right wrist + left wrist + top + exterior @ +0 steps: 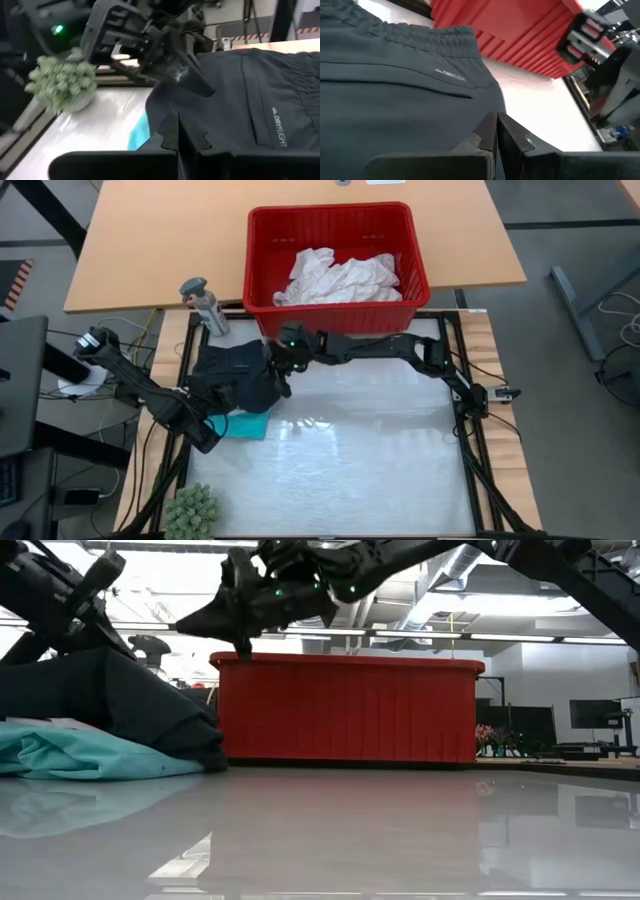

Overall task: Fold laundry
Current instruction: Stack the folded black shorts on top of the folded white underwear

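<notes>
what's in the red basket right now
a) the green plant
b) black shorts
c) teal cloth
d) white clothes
d: in the high view, crumpled white clothes lie in the red basket, while the black shorts and the teal cloth are on the table and the green plant stands near its front edge.

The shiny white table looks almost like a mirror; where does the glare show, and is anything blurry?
Low view: the table mirrors the red basket and ceiling lights; the basket stands dark against the bright room. High view: pale glare streaks lie mid-table. Left wrist view: the black shorts are sharp, the basket behind is soft. Right wrist view: the green plant is blurred.
</notes>
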